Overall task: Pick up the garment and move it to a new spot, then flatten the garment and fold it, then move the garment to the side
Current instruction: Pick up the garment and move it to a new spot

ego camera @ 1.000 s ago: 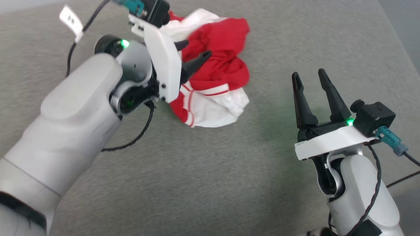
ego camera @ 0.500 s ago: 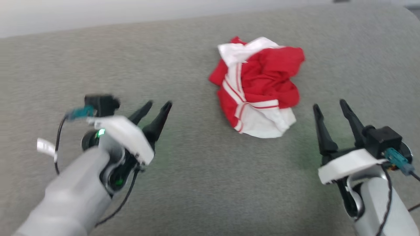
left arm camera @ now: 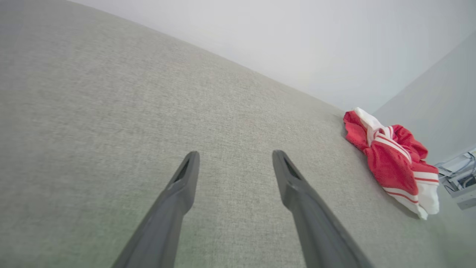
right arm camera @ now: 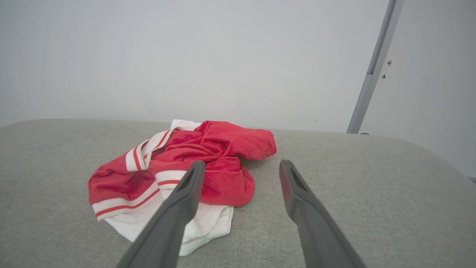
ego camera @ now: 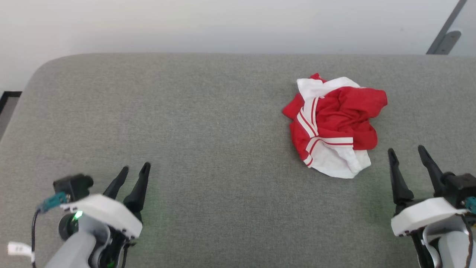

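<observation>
The garment (ego camera: pixel 334 124) lies crumpled in a heap of red fabric with white panels and red-and-white stripe trim, on the right part of the grey padded table (ego camera: pixel 208 123). The left wrist view shows the garment (left arm camera: pixel 392 160) far off to its right, and the right wrist view has the garment (right arm camera: pixel 186 175) just ahead and left of the fingers. My left gripper (ego camera: pixel 134 170) is open and empty at the lower left, far from the cloth. My right gripper (ego camera: pixel 406 151) is open and empty at the lower right, just short of the heap's near right edge.
A pale wall (ego camera: pixel 223 22) runs behind the table's far edge. A grey metal post (ego camera: pixel 442 33) leans at the back right. The table's rounded left corner (ego camera: pixel 37 74) drops to dark floor. Cables and a white rack (left arm camera: pixel 459 178) sit beyond the garment in the left wrist view.
My left gripper has moved away from the garment and pulled back to the lower left. The head camera has tilted up, so the whole scene has shifted. The garment stays crumpled where it lies.
</observation>
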`<state>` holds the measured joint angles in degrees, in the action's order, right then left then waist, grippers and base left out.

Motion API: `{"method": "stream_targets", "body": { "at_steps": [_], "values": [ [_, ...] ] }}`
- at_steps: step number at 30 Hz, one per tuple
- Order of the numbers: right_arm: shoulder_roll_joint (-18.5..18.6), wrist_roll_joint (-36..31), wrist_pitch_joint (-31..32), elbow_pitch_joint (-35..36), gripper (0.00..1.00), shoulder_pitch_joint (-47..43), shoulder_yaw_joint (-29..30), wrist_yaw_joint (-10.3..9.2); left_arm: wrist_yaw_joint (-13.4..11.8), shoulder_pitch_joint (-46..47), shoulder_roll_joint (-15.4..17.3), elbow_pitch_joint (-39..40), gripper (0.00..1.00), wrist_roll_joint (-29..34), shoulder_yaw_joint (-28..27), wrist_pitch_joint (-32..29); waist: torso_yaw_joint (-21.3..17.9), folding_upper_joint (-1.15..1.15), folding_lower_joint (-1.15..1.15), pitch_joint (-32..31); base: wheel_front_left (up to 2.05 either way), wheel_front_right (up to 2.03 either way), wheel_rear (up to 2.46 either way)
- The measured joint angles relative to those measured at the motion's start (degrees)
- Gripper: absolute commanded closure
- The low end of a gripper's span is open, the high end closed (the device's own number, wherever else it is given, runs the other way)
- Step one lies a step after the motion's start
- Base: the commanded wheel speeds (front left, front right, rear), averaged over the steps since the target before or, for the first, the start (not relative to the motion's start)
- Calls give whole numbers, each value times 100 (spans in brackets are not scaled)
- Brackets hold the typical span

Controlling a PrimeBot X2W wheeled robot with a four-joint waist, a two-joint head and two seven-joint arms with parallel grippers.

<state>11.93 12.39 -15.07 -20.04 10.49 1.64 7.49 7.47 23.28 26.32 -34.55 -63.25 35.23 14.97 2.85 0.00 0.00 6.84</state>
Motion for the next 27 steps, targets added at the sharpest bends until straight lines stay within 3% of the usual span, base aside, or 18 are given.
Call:
{"method": "stream_targets", "body": {
  "at_steps": [10, 15, 20, 27],
  "values": [
    [-2, 49, 0, 120, 0, -207, 219, 0, -203, -1798, -661, 1171, 0, 2479, -2236, 0, 55, 0, 0, -235, 0, 0, 0],
    [-15, 57, 0, 167, 0, -266, 250, 0, -293, -2341, -983, 1884, 0, 4046, -2941, 0, 26, 0, 0, -275, 0, 0, 0],
    [-26, 58, 0, 261, 0, -254, 271, 0, -183, -2630, -1558, 2540, 0, 4679, -3605, 0, 7, 0, 0, -232, 0, 0, 0],
    [-30, 59, 0, 325, 0, -190, 260, 0, -41, -2700, -1818, 2982, 0, 5367, -3931, 0, 24, 0, 0, -137, 0, 0, 0]
  ]
}}
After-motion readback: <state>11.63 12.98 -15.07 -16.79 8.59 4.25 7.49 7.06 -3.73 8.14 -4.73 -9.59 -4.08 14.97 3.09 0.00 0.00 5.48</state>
